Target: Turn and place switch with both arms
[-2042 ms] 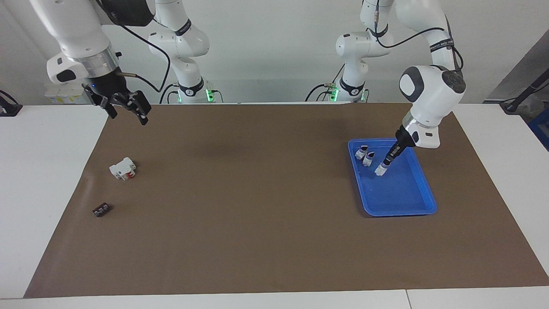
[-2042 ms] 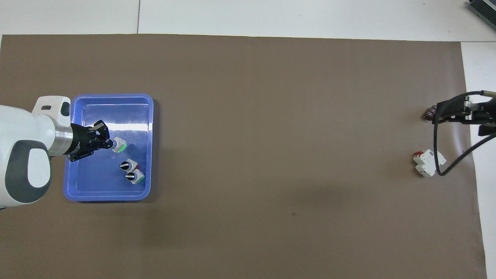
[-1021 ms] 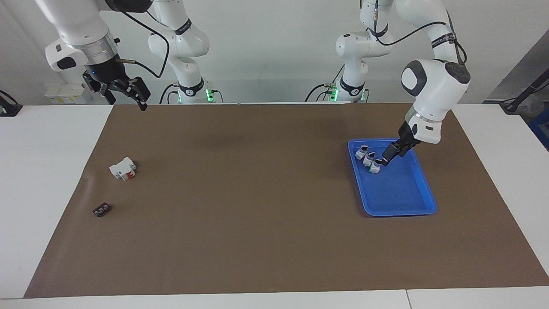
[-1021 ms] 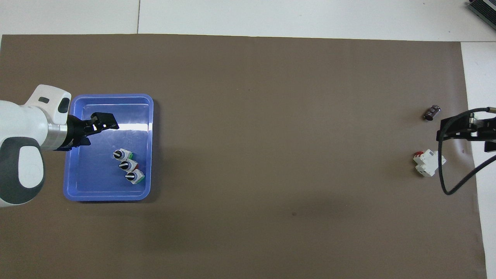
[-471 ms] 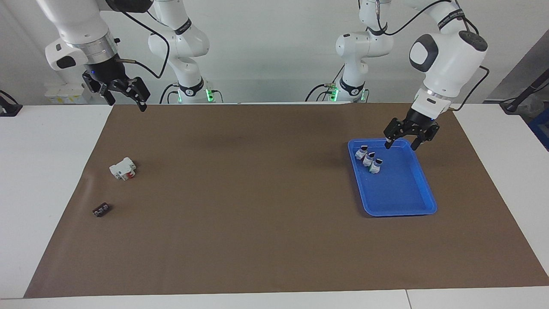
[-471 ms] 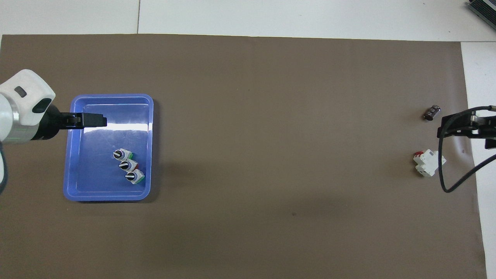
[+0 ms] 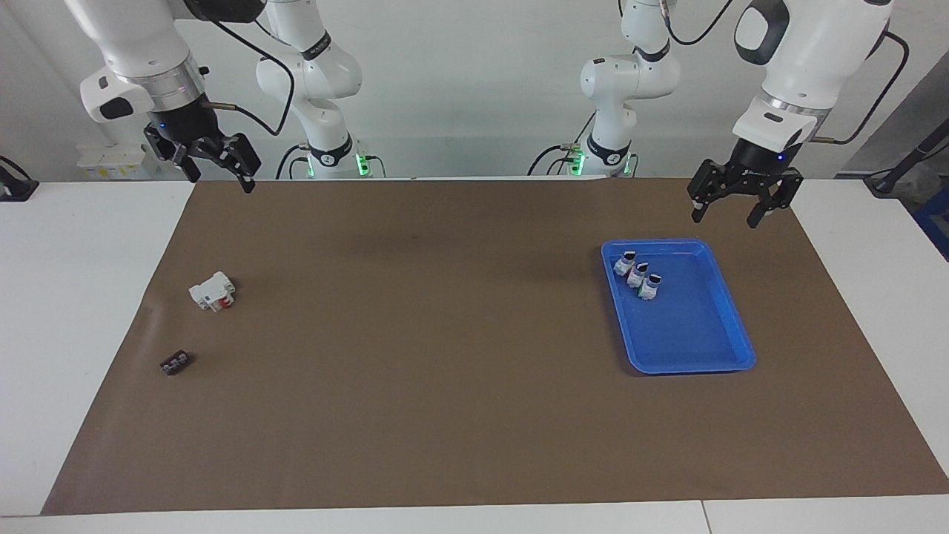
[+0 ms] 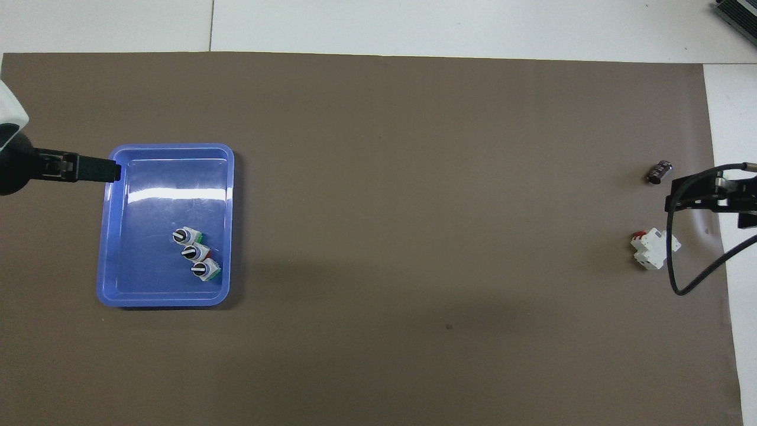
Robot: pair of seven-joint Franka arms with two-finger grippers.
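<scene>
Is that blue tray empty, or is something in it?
Not empty: the blue tray holds three small switches standing in a row, black knobs up.

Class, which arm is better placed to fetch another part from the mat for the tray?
Right, probably. Its claw hangs open toward the end where the white block and black block lie; the left claw is open beside the tray.
</scene>
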